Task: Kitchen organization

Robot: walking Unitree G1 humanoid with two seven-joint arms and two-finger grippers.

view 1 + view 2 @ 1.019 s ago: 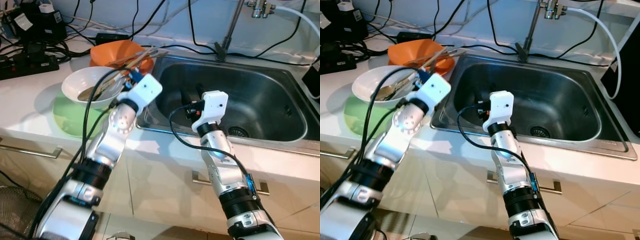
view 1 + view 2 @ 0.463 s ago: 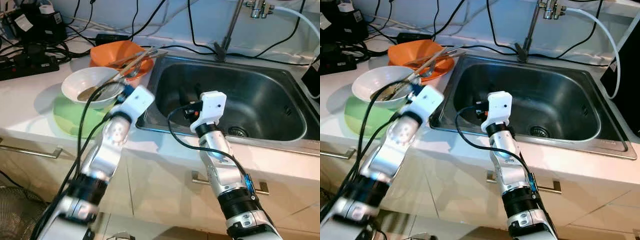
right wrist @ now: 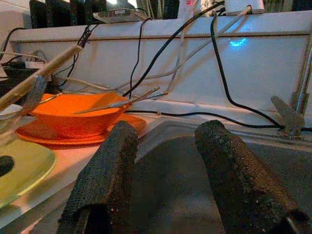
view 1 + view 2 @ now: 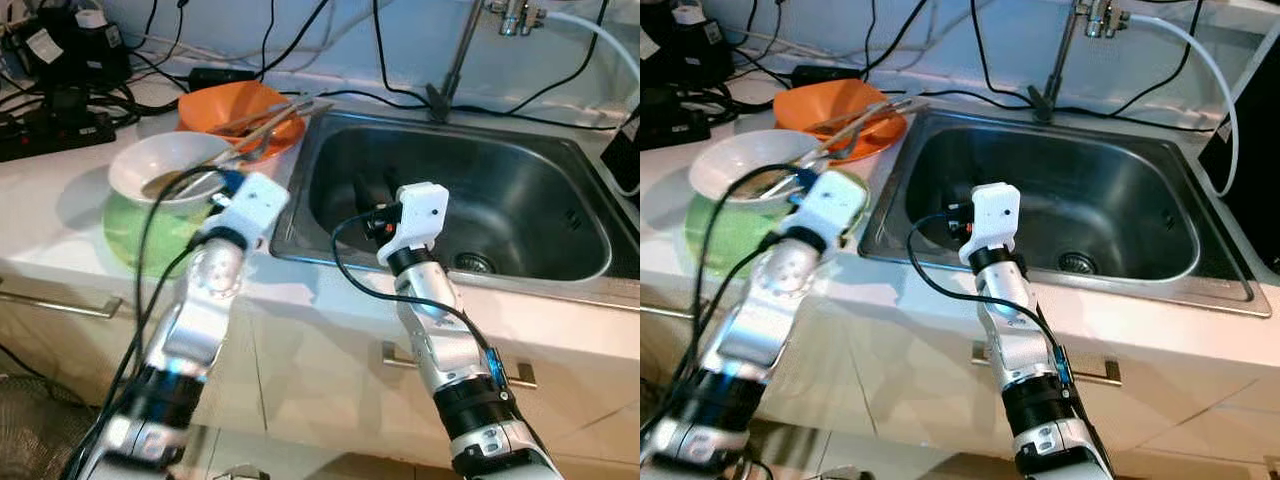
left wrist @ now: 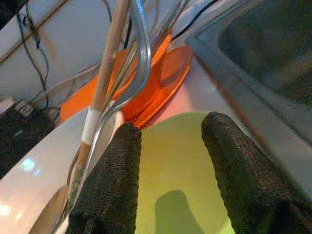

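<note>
Sink [image 4: 560, 262] steel, nothing in basin that we can see. Green plate [image 4: 150, 235] under white bowl [image 4: 160, 165], utensils [image 5: 112, 73] inside; orange bowl [image 4: 235, 105] behind.

Left gripper [image 5: 170, 161] fingers apart, empty, over green plate. Right gripper [image 3: 165, 170] spread, empty, above sink.

We'd steady utensils before lifting bowl.

Left fingertips hidden in head views; bowl contents visible.

Right gripper [image 3: 163, 168] fingers parted (empty) over sink [image 3: 170, 190]; orange bowl [image 3: 73, 119] beyond.
</note>
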